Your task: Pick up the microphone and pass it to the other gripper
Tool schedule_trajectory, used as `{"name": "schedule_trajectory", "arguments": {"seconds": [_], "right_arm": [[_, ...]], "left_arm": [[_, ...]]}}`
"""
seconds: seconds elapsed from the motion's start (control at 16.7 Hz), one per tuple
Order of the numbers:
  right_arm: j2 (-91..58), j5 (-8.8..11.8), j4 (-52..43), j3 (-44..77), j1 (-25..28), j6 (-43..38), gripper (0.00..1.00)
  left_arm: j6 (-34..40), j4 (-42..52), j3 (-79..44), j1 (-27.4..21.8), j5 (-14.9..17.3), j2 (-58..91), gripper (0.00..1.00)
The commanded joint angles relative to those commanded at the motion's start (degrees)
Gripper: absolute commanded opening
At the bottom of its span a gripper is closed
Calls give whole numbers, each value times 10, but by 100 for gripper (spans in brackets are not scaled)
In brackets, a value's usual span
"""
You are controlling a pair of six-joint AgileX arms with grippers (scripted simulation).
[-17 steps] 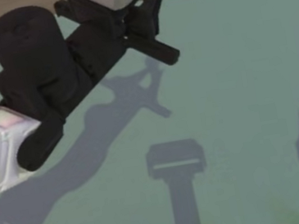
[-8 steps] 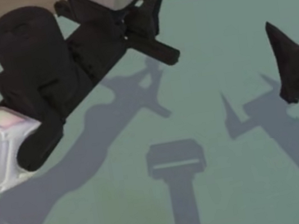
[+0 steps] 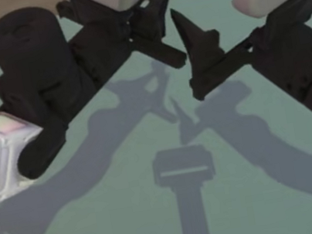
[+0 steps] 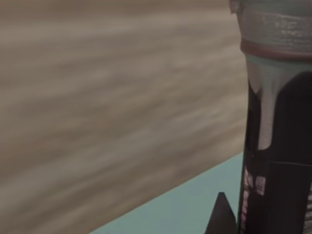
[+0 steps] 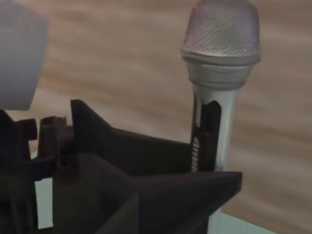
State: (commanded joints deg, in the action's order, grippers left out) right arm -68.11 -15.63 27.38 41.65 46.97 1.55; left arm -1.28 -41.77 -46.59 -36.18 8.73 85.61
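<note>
The left wrist view is filled mostly by a blurred brown wood-grain surface [image 4: 112, 97] running across the background. Below it, a wedge of the pale teal bench [image 4: 185, 209] shows, its edge slanting against the brown. Close to the camera stands the slim black microphone handle with a pale silver stripe [image 4: 275, 161], upright; the stripe runs down from a silver collar ring with a thin reddish band, and small pale lettering marks the black body lower down. Only the lowest rim of the head shows above the collar. Just beside the handle, a small black pointed tip [image 4: 220, 217] rises against the teal; what it belongs to cannot be told here.
</note>
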Motion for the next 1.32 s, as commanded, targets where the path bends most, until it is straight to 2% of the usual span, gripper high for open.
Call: {"name": "schedule_trajectory", "arguments": {"seconds": [0.36,1.02,1.32], "right_arm": [[-2,-2,2,5,0,1,100],[-206,37,36,171,-38,-1,100],[-231,42,40,192,-43,-1,100]], "left_arm": [[0,0,0,0,0,0,0],[0,0,0,0,0,0,0],[0,0,0,0,0,0,0]]}}
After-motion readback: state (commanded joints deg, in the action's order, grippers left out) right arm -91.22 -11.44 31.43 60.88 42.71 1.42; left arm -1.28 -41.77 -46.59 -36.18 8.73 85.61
